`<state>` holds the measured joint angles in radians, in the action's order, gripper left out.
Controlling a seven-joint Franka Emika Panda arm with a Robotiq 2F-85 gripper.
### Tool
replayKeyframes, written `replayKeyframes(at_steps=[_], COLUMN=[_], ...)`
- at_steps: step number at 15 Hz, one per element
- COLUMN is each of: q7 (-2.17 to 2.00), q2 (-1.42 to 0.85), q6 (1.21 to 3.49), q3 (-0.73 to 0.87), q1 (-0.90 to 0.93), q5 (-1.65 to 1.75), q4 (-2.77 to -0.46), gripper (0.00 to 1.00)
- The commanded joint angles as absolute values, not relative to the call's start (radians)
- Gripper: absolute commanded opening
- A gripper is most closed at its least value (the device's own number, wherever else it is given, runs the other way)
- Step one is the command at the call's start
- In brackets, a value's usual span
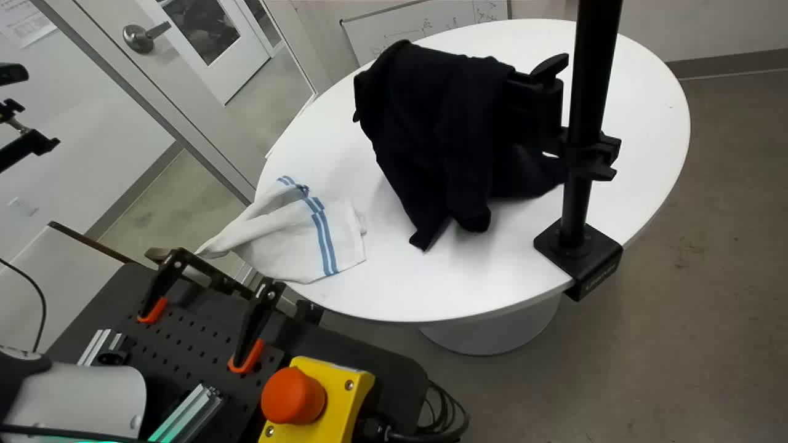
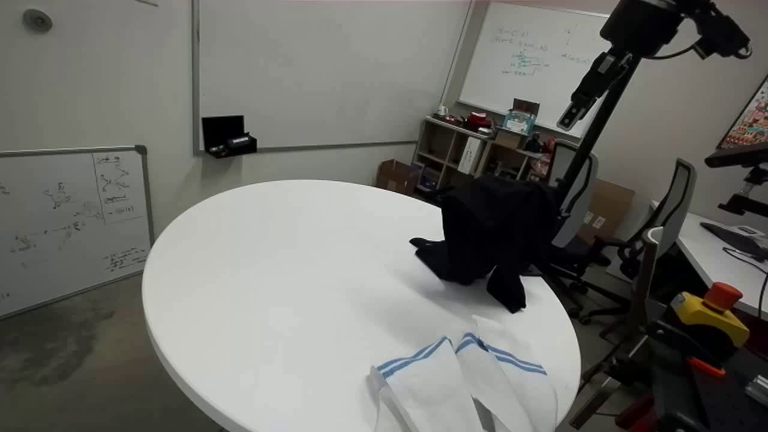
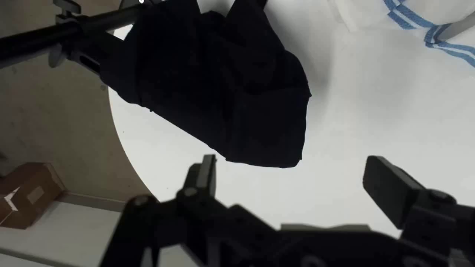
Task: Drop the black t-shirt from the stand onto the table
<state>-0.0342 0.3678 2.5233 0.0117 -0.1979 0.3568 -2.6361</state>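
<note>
The black t-shirt (image 1: 431,123) hangs draped over the stand's horizontal arm, which it mostly hides. It also shows in an exterior view (image 2: 498,228) and in the wrist view (image 3: 230,85). Its lower ends hang close to the table; I cannot tell if they touch. The black stand (image 1: 592,74) is fixed at the edge of the round white table (image 1: 406,292); its post also shows in an exterior view (image 2: 591,129). My gripper (image 3: 292,163) is open and empty, with the shirt's edge beyond its fingertips. In an exterior view the gripper (image 2: 570,117) is above the shirt, apart from it.
A white cloth with blue stripes (image 1: 295,237) lies on the table beside the shirt, partly over the edge. The robot's black bench with clamps and a yellow box with a red button (image 1: 320,394) adjoins the table. Chairs and shelves (image 2: 456,150) stand behind.
</note>
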Motion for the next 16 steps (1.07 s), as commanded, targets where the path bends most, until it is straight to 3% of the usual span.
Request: replayKeyframes(at_steps=[1, 9, 16], q7=[-0.036, -0.086, 0.053], q2=[0.368, 0.209, -0.032], q6=[2.52, 2.534, 2.502], q3=[0.019, 0.061, 0.129], q1=[-0.19, -0.249, -0.195], q5=[0.359, 0.366, 0.171], q4=[-2.635, -2.503, -2.316], gripper=[1.0, 1.0, 1.0])
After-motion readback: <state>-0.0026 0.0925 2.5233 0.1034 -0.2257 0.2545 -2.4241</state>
